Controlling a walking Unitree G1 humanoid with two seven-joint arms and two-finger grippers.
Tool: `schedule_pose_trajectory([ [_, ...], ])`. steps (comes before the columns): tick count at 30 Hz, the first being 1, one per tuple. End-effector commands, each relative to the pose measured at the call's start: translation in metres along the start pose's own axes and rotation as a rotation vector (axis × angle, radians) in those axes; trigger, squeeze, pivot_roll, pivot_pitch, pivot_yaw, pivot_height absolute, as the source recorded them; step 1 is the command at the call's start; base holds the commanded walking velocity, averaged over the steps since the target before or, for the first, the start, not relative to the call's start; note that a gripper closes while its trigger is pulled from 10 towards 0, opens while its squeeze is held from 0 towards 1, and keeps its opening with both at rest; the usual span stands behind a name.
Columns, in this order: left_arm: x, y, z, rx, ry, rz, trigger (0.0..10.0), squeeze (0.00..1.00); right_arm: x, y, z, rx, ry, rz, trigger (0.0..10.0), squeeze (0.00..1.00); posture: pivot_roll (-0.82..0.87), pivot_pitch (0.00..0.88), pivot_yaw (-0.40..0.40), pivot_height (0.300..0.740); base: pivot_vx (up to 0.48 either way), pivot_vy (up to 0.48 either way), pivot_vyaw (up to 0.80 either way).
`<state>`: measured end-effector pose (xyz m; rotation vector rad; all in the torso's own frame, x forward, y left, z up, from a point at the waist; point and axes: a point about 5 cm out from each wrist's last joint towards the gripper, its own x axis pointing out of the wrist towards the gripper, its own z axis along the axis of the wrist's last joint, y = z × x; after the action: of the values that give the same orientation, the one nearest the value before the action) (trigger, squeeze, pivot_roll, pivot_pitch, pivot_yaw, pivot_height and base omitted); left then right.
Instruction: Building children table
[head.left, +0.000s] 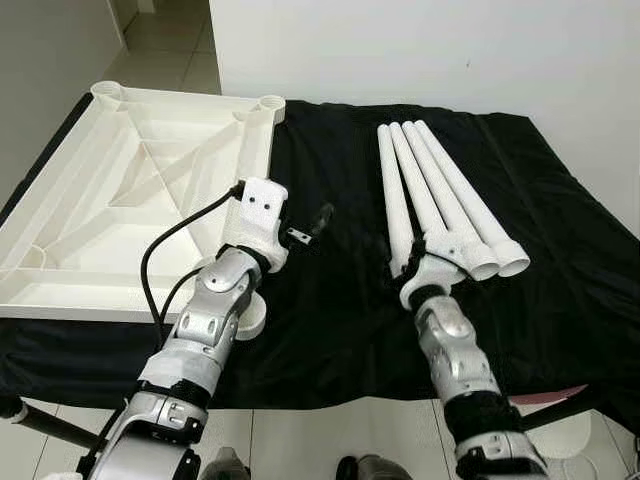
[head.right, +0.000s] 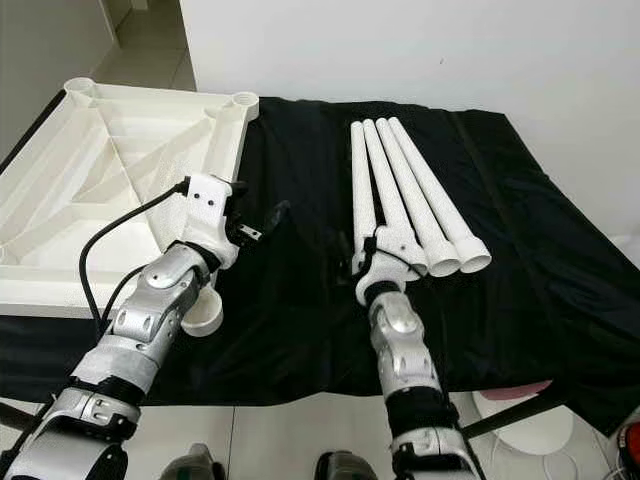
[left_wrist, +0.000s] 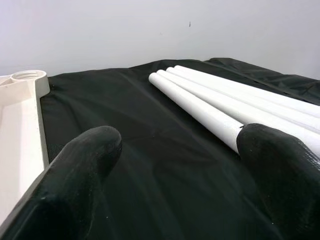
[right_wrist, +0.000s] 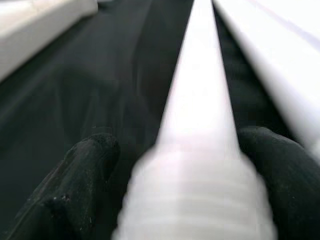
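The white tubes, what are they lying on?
The four table legs lie side by side on a black cloth, beside the upturned tabletop. The right gripper straddles the leftmost leg. Whatever is under the cloth is covered.

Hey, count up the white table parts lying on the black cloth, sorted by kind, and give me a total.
Table legs: 4
Upside-down tabletop: 1
Total: 5 white parts
The right pincer straddles the leftmost leg's threaded end; the left pincer is open over the black cloth.
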<state>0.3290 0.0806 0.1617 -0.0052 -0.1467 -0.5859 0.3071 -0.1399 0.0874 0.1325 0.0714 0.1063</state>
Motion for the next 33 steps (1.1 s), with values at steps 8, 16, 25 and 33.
schedule_pose_trajectory([
  [8, 0.001, -0.004, 0.002, -0.012, -0.006, -0.038, 10.0, 0.00, -0.007, -0.008, -0.009, -0.025, 0.070, 0.000, 10.0, 0.00, 0.06, 0.000, -0.020, 0.740, 0.000, 0.000, 0.00],
  [16, 0.001, -0.002, 0.000, -0.021, 0.013, -0.032, 10.0, 0.00, -0.003, -0.001, -0.006, -0.041, 0.062, 0.072, 0.0, 0.00, 0.07, 0.000, -0.027, 0.740, 0.000, 0.000, 0.00],
  [25, 0.000, 0.002, 0.002, -0.030, 0.009, -0.029, 10.0, 0.00, -0.004, 0.007, 0.016, -0.086, -0.080, 0.123, 0.0, 0.00, 0.07, 0.000, -0.036, 0.740, 0.000, 0.000, 0.00],
  [33, 0.000, -0.005, 0.004, -0.249, 0.038, -0.197, 10.0, 0.00, -0.010, 0.013, 0.051, -0.089, -0.348, 0.155, 10.0, 0.00, 0.07, 0.000, -0.040, 0.740, 0.000, 0.000, 0.00],
])
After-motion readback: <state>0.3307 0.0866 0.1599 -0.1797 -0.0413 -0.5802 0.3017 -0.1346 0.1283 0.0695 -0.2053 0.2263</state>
